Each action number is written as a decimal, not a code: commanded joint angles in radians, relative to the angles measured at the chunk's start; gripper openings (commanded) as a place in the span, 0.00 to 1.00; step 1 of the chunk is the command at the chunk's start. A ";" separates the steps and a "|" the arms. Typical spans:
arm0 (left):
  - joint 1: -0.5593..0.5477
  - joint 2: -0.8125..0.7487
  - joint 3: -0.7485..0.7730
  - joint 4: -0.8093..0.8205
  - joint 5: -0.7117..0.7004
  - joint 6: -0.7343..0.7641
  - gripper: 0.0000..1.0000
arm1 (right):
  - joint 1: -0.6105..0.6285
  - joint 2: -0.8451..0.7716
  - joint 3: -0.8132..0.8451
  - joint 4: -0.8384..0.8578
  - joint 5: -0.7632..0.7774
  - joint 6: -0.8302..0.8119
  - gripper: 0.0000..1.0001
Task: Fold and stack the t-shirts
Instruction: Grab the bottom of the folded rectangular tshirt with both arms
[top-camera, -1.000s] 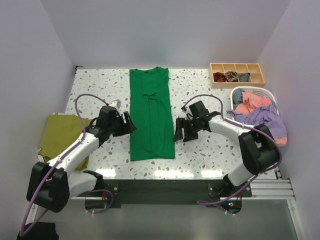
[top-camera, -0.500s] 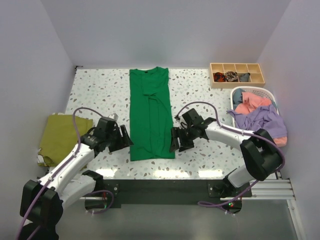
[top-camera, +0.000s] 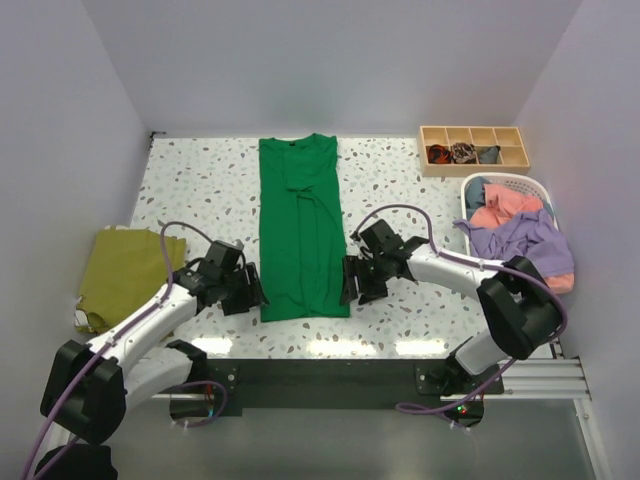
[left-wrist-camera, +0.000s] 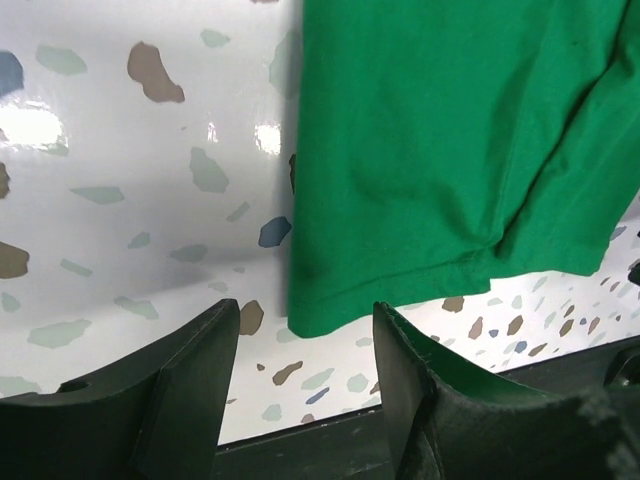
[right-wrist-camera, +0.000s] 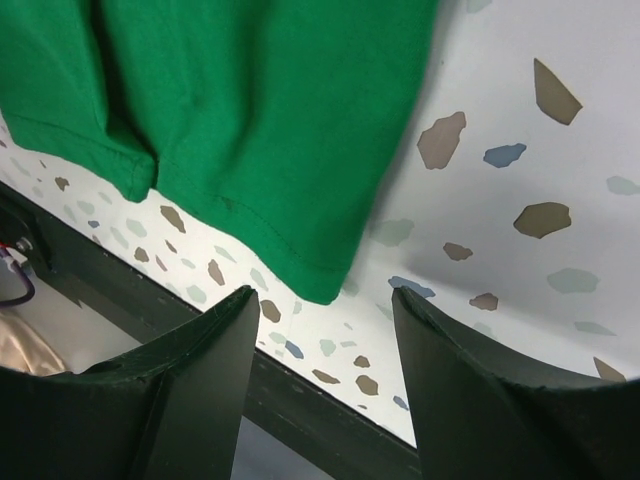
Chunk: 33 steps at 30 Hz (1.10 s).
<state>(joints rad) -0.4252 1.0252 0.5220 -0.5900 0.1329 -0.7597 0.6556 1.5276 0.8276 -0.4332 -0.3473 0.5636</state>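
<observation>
A bright green t-shirt (top-camera: 300, 225) lies as a long narrow strip down the middle of the table, collar at the far end. My left gripper (top-camera: 252, 290) is open and empty just left of the near left corner of the hem (left-wrist-camera: 320, 305). My right gripper (top-camera: 347, 285) is open and empty just right of the near right corner of the hem (right-wrist-camera: 325, 290). An olive-yellow t-shirt (top-camera: 120, 275) lies folded at the left edge. Lavender (top-camera: 525, 235), coral-pink (top-camera: 505, 207) and blue shirts fill the basket at the right.
A white slatted basket (top-camera: 505, 183) stands at the right edge. A wooden compartment box (top-camera: 473, 150) with small dark fabric pieces sits at the back right. The table's near edge and the dark rail lie just below both grippers.
Both grippers have moved toward the near edge, along the sides of the green shirt, down to its two hem corners. The shirt has not moved.
</observation>
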 joint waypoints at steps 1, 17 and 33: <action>-0.020 -0.001 -0.037 0.030 0.023 -0.039 0.60 | 0.004 0.014 -0.002 0.020 0.025 0.024 0.60; -0.052 0.041 -0.114 0.180 0.050 -0.072 0.54 | 0.013 0.081 -0.041 0.145 -0.033 0.067 0.53; -0.057 -0.013 -0.067 0.162 0.033 -0.040 0.00 | 0.029 0.023 -0.035 0.183 -0.036 0.062 0.00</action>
<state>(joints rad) -0.4744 1.0561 0.4000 -0.4088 0.1852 -0.8223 0.6781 1.6329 0.7902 -0.2623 -0.4076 0.6388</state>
